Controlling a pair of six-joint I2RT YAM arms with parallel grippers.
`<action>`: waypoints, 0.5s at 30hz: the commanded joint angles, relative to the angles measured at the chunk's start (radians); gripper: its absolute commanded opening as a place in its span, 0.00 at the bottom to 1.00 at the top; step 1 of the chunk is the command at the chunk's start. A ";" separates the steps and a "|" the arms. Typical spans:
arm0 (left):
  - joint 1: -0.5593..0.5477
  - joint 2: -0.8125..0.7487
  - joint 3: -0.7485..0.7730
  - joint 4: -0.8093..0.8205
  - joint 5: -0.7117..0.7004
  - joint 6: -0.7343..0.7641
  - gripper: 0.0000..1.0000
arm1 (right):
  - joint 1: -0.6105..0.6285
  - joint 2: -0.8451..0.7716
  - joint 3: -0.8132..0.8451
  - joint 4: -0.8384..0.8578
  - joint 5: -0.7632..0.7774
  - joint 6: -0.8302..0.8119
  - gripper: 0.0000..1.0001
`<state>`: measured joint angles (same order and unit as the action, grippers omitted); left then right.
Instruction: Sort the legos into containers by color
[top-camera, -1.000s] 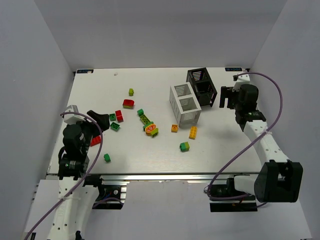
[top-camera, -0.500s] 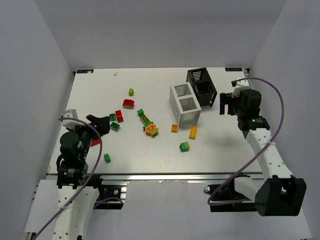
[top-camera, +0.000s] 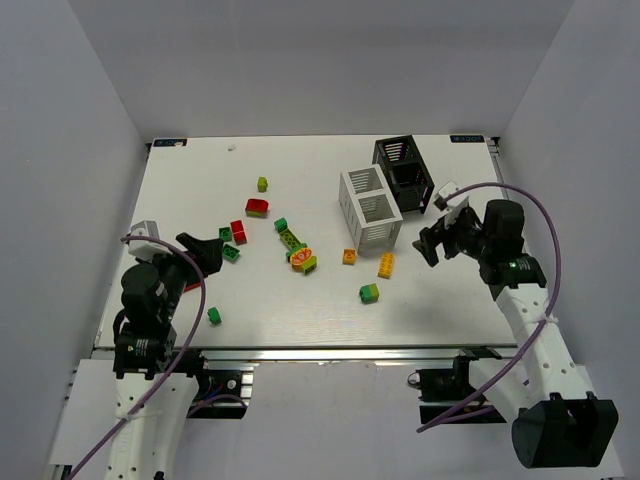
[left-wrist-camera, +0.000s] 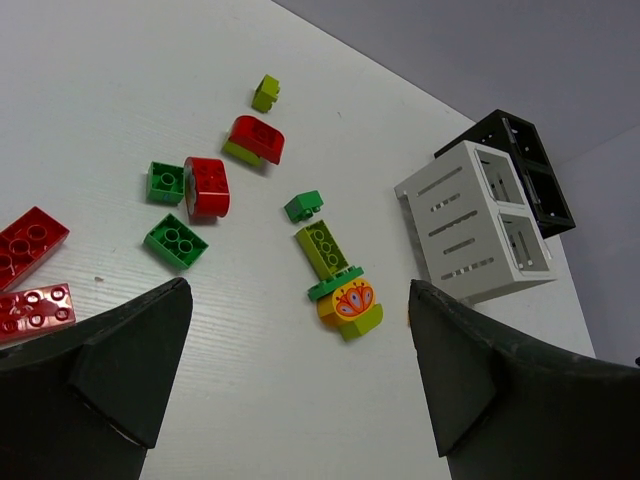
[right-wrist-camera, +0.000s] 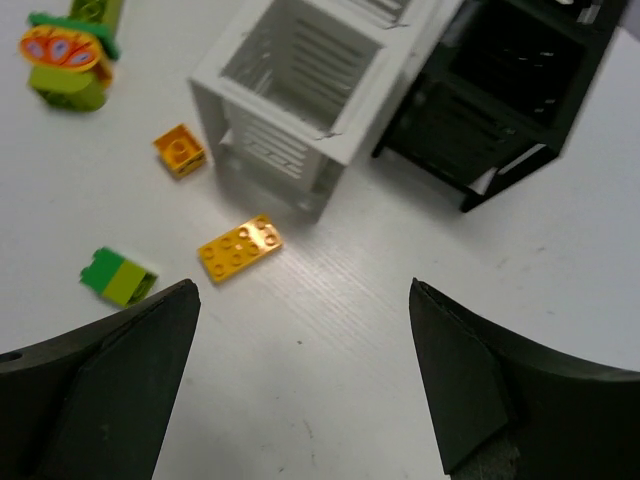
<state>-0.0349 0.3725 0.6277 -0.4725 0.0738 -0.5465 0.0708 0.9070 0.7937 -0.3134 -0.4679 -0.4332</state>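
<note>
The legos lie loose on the table left and in front of the bins: a red curved brick (top-camera: 257, 207), a lime bar with a flower piece (top-camera: 303, 261), an orange plate (top-camera: 385, 265) and a green-lime brick (top-camera: 369, 293). The white bin (top-camera: 352, 197) and the black bin (top-camera: 384, 153) stand side by side at the back right. My left gripper (top-camera: 205, 252) hovers open by the red and green bricks (left-wrist-camera: 176, 240) at the left, holding nothing. My right gripper (top-camera: 432, 240) is open and empty, just right of the orange plate (right-wrist-camera: 240, 247) and in front of the white bin (right-wrist-camera: 270, 140).
Two red plates (left-wrist-camera: 28, 240) lie partly under my left gripper (left-wrist-camera: 300, 288). A lone green brick (top-camera: 214, 316) sits near the front edge. A small orange brick (right-wrist-camera: 180, 150) rests against the white bin's front. The black bin (right-wrist-camera: 470, 150) touches the white one.
My right arm has swung from beside the black bin down and left, to just in front of the white bin. My left gripper has shifted slightly. Both stay open.
</note>
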 joint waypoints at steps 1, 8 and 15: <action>0.000 -0.010 0.021 -0.038 0.020 0.006 0.98 | 0.020 0.015 0.004 -0.100 -0.168 -0.140 0.90; 0.000 -0.014 0.012 -0.060 0.027 -0.006 0.98 | 0.056 0.066 0.049 -0.184 -0.218 -0.116 0.90; 0.000 -0.014 -0.029 -0.023 0.060 -0.038 0.65 | 0.104 0.058 0.006 -0.170 -0.109 0.033 0.71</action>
<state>-0.0349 0.3546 0.6144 -0.5114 0.1043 -0.5713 0.1574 0.9810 0.7959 -0.4767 -0.6083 -0.4793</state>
